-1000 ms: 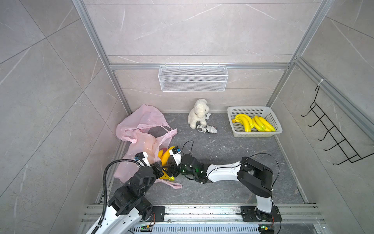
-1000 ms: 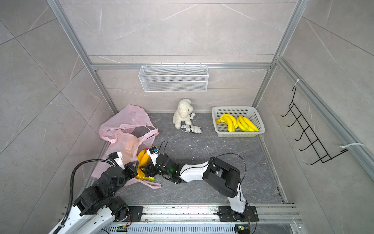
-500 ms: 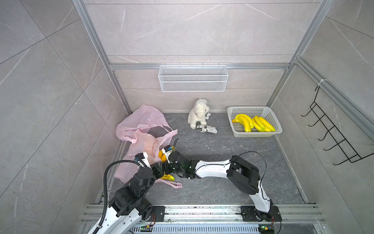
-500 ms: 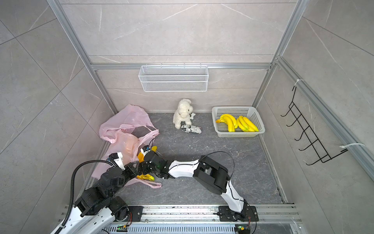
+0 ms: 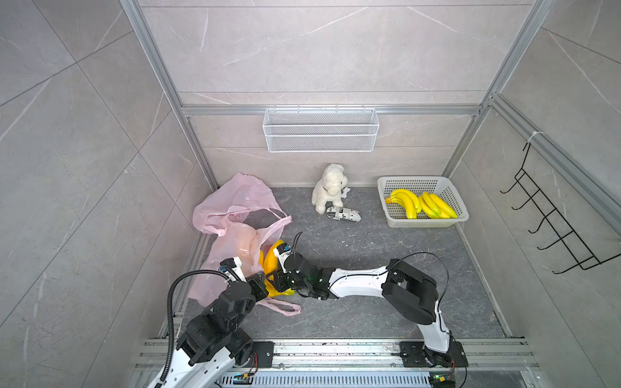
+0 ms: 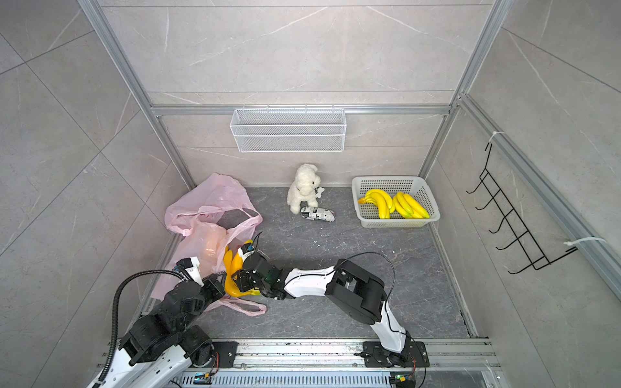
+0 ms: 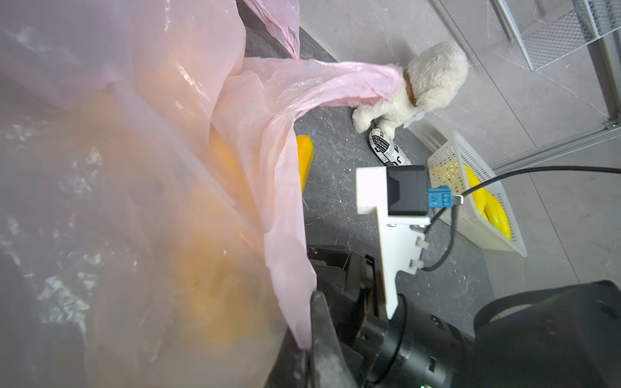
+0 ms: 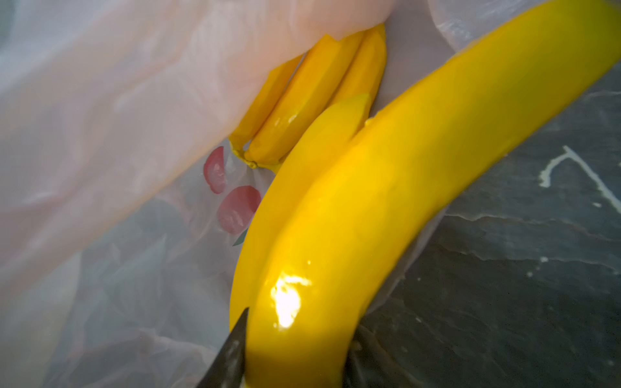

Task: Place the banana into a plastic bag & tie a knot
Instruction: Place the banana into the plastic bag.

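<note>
Now half-bagged: the banana point(image 5: 270, 265), a yellow bunch, lies at the mouth of the pink bag point(image 5: 235, 208) on the left of the floor point(image 5: 369, 242). Some of its fruit is already under the film, and the outer one is still bare on the dark surface. The right gripper point(image 8: 292, 362) has narrowed from a wide spread a second ago. It now clasps that outer fruit, one dark finger point(image 8: 232, 352) pressed to its side and the other just showing opposite. Its arm also sits closer to the bag than it did a second ago. The left gripper point(image 7: 307, 339) is pinched tight on the bag's rim, holding the mouth up, as it was. To my eye the fresh clasp means the push is not over. The bunch needs shoving deeper before the handles can be drawn together, and no knot has begun.

Room is lopsided. The bag's far side bunches against the left wall point(image 5: 151, 235), so there is little give that way; a hard push may only crumple film into the corner. One handle point(image 5: 282, 307) trails loose on the floor, just beside both grippers and near the front rail point(image 5: 336, 349). To the right the floor lies open as far as the toy point(image 5: 329, 188) and the basket point(image 5: 420, 179), both well apart from the work.
</note>
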You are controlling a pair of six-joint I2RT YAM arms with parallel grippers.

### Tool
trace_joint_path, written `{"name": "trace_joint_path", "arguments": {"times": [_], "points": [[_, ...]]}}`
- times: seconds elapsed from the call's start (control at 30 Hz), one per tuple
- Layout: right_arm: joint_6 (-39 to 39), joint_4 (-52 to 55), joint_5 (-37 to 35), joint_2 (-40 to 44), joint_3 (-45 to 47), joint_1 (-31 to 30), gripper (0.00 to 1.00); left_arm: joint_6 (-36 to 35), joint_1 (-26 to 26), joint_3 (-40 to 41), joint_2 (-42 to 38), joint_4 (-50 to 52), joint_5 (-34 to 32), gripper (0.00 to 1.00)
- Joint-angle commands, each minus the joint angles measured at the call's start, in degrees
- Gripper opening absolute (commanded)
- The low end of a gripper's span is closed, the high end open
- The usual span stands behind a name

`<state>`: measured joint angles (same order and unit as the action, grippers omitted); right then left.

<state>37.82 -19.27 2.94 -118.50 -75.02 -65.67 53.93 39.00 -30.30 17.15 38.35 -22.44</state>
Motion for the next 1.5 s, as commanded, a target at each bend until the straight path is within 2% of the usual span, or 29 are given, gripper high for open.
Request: {"name": "trace_joint_path", "arguments": {"times": [0.0,0.13,0.33,0.57,0.7,0.77,0.83,0.93,1.03,1.13,1.3,1.47], "points": [[1.63,-10.51,4.93,4.09,2.98,-0.34,0.15,-2.1,0.28,-2.77,0.51,-0.19,-1.19,0.0],[3.9,-20.14,11.2,4.59,5.08,-0.74,0.06,-3.81,0.28,-4.82,0.87,-0.45,-0.77,0.0],[4.86,-27.17,15.84,1.14,2.24,-1.73,0.06,-4.23,0.28,-5.5,-1.2,-2.11,0.85,0.0],[7.65,-29.89,17.98,-13.02,-13.44,-1.66,0.05,-1.44,0.26,-1.96,-6.75,-5.03,1.7,0.0],[9.05,-27.15,17.81,-20.34,-24.16,-1.91,0.06,0.09,0.28,-0.19,-9.67,-5.52,1.24,0.0],[9.63,-25.41,17.82,-22.14,-27.08,-2.0,0.12,0.32,0.28,-0.37,-10.73,-4.29,0.18,0.0],[8.97,-21.58,17.56,-22.09,-27.5,-2.42,0.36,0.0,0.28,-1.07,-11.62,-2.51,-1.17,0.0],[6.83,-19.88,14.43,-18.07,-20.48,-2.56,0.65,-0.19,0.28,-2.34,-12.46,1.18,-3.45,0.0],[6.53,-22.03,12.08,-12.33,-10.26,-1.79,0.74,0.11,0.28,-2.5,-13.78,3.27,-5.41,0.0],[4.86,-22.6,10.36,-6.22,-1.92,-1.48,0.79,0.92,0.35,-1.96,-14.58,4.23,-7.16,0.0],[1.64,-22.42,8.89,3.77,9.5,-1.51,0.82,0.74,0.37,-2.07,-13.1,4.73,-8.15,0.0],[-6.51,-15.84,5.73,14.05,18.37,-1.39,0.82,-0.47,0.33,-2.3,-10.57,4.68,-8.24,0.0]]}}
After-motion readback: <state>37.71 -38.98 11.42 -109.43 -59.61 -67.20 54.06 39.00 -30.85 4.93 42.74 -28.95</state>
